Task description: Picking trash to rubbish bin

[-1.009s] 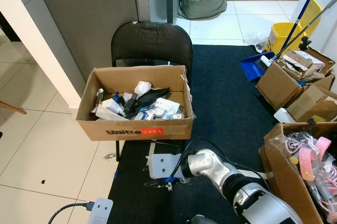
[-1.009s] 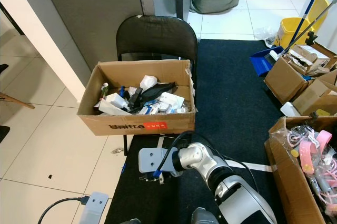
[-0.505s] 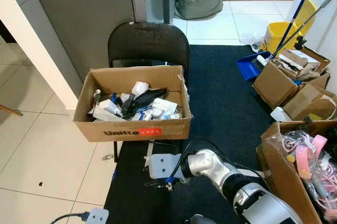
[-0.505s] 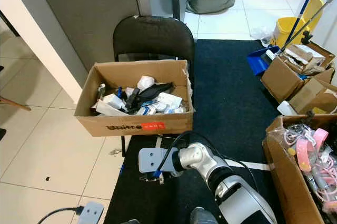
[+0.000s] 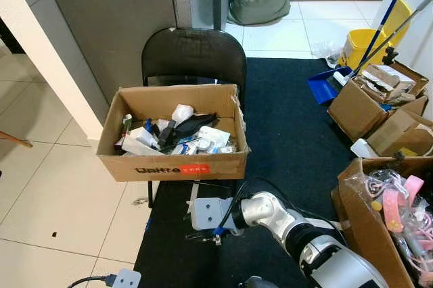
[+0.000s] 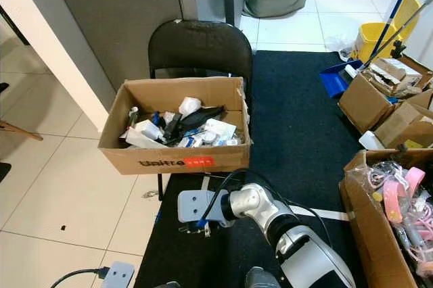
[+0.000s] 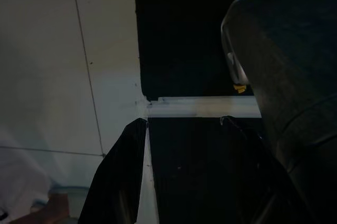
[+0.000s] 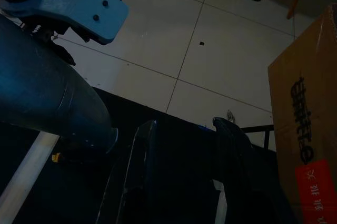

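Right end effector (image 8: 181, 171) empty, fingers slightly apart, low in front of the Unitree cardboard box (image 5: 172, 165) on the black chair (image 5: 193, 55). Left end effector (image 7: 184, 182) hangs idle, spread wide. Raise the right above the box rim, then descend onto one loose item.

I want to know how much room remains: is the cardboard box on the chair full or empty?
Partly full: the cardboard box holds mixed trash below its rim.

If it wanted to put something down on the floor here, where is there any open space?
The black rug lies bare between the chair and the open boxes on the right. The tiled floor left of the trash-filled cardboard box is open too. That box and the right-side boxes are crowded.
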Tool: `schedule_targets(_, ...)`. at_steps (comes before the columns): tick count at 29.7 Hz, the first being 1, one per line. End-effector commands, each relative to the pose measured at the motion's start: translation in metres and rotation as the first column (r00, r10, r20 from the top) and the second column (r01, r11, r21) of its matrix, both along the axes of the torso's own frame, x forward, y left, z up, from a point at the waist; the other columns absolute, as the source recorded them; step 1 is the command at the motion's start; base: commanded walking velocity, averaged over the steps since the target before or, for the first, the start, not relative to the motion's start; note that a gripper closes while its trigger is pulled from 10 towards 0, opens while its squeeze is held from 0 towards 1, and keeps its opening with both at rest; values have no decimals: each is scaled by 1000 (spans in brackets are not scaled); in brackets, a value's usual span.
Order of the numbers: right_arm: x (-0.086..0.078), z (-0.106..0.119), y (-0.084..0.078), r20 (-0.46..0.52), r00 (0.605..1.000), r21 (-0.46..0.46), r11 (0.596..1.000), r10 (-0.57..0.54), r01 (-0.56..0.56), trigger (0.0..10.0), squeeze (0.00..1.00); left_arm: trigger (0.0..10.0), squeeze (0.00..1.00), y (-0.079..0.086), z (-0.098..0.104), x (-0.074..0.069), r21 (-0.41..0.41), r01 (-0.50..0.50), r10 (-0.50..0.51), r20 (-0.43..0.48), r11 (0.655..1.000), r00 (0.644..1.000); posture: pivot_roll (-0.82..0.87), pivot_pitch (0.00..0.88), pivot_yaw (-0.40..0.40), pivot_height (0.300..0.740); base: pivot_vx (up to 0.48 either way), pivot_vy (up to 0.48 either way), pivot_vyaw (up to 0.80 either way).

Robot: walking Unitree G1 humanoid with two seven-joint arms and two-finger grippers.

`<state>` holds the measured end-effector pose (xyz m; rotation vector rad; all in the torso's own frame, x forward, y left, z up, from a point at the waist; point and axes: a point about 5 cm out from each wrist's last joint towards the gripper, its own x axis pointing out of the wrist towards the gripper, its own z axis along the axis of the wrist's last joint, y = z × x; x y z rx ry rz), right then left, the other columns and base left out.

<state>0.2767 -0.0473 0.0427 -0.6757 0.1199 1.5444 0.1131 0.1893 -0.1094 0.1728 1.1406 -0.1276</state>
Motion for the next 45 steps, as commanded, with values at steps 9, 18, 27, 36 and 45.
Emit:
schedule_targets(9,-1,-2,0,-8,1000,-5,1000,1,-1,10000,0,10000,0,-25,-1,7,-42,30,-31,-4,999,1000,-43,80,51,740,0,0,0)
schedule_targets(18,-1,-1,0,-8,1000,-6,1000,1,-1,10000,0,10000,0,-27,1,14,-50,33,-32,13,998,999,-44,80,49,740,0,0,0)
schedule_targets(27,-1,-2,0,-9,1000,-6,1000,0,0,10000,0,10000,0,-21,4,21,-53,35,-33,38,998,999,-45,81,49,740,0,0,0)
schedule_targets(36,-1,-2,0,-9,1000,-7,1000,0,0,10000,0,10000,0,-32,6,29,-63,45,-41,53,997,998,-45,79,48,740,0,0,0)
schedule_targets(45,-1,-2,0,-9,1000,-8,1000,-1,1,10000,0,10000,0,-34,6,28,-65,47,-44,51,997,998,-48,73,47,740,0,0,0)
